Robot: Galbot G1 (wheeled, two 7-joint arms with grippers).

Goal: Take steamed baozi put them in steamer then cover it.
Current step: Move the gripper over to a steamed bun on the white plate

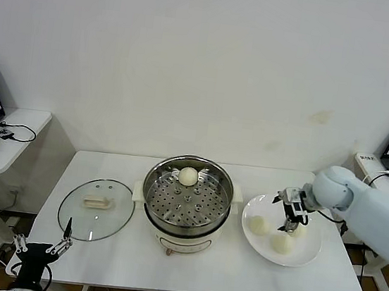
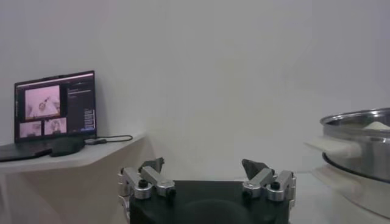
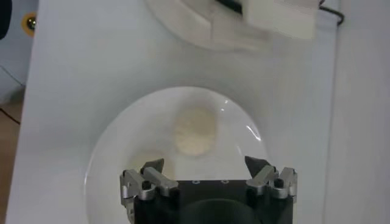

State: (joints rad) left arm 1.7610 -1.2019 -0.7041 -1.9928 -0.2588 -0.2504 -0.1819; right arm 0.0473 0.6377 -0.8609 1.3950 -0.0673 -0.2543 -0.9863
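Approx. a quarter done, judging by counts. One baozi (image 1: pixel 188 176) already on perforated tray of steamer (image 1: pixel 187 196), toward its back rim; steamer at centre of surface (image 1: pixel 111 245). Three baozi left on white plate (image 1: pixel 309 253) toward right edge of surface: one at plate's left (image 1: pixel 259 225), one at front (image 1: pixel 282 243), one partly hidden behind right gripper (image 1: pixel 299 231).

Right gripper (image 1: pixel 288 224) low over plate, fingers spread wide, nothing held; in right wrist view one bun (image 3: pixel 194 129) just ahead of fingers (image 3: pixel 152 165), another (image 3: pixel 149 160) partly hidden beside them. Probably lining up next pick; no contact visible yet.

Cover (image 1: pixel 96 209) flat on surface, left of steamer, handle up, untouched. Left gripper (image 1: pixel 43 248) parked off front-left corner of surface, fingers wide, empty.

Remaining: three transfers plate → tray, then cover onto steamer, likely left arm's job given proximity. Laptops on side desks at both ends, irrelevant.
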